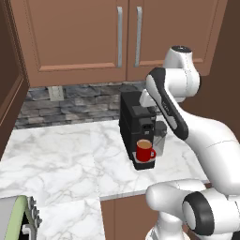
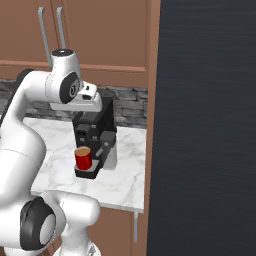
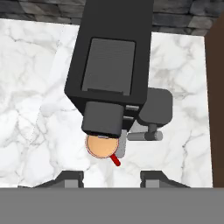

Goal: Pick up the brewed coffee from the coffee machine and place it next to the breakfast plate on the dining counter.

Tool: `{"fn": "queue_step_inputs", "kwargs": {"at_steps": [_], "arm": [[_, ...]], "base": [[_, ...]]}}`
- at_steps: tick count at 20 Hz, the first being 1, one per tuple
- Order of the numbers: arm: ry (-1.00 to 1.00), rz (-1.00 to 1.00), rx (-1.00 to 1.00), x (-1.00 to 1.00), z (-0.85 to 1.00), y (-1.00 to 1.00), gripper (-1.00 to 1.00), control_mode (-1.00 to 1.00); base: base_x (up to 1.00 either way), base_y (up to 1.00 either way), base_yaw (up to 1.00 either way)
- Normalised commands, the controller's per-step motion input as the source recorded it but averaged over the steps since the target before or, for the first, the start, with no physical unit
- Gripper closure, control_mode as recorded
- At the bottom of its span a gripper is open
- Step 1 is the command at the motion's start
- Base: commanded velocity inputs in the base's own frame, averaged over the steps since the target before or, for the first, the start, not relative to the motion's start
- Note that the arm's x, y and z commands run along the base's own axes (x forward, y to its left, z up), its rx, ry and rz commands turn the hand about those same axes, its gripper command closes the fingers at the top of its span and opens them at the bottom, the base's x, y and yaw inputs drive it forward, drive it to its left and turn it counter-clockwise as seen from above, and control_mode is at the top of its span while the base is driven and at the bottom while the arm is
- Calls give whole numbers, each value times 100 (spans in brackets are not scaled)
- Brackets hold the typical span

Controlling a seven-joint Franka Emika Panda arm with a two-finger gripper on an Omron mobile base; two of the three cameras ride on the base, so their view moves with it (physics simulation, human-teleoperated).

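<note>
- Red mug (image 1: 145, 151) of brewed coffee standing upright on the low drip tray (image 1: 143, 164) of the coffee machine (image 1: 137, 123), directly under its brew head; handle turned toward the machine's right side as seen from the left base view.
- Light brown liquid visible in the mug from above in the hand view (image 3: 102, 145), half tucked beneath the machine's front block, with the red handle poking out toward the lower right.
- Coffee machine seated on the marble worktop (image 1: 61, 154), near its right end, back close to the stone backsplash (image 1: 70, 103).
- Grey top panel of the machine (image 3: 108, 65) plain to see from overhead; a grey side arm with a round piece (image 3: 155, 111) jutting from the machine's right.
- Gripper (image 3: 111, 177) hovering high above the machine, looking straight down on it, fingers spread wide apart and holding nothing; mug lying between the two fingertips' lines but far below them.
- Brown wall cabinets (image 1: 117, 37) with metal handles hanging above the machine.
- A tall dark panel (image 2: 207, 125) rising just right of the worktop, beyond the machine, in the right base view.
- Something pale green and white (image 1: 18, 218) at the near left corner of the worktop, well apart from the machine; cannot tell what.
</note>
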Motion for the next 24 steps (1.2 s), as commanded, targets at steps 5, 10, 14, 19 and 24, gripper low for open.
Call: {"fn": "queue_step_inputs", "kwargs": {"at_steps": [5,10,14,19,24], "arm": [[-14,1,0,-25,-29,0,-100,-100],[-10,1,0,-36,-69,-4,-100,-100],[-12,1,0,-21,-65,-6,-100,-100],[-10,3,0,-5,-41,-1,-100,-100],[0,3,0,0,-51,-1,-100,-100]], "base": [[0,0,0],[0,0,0],[0,0,0],[0,0,0],[0,0,0]]}}
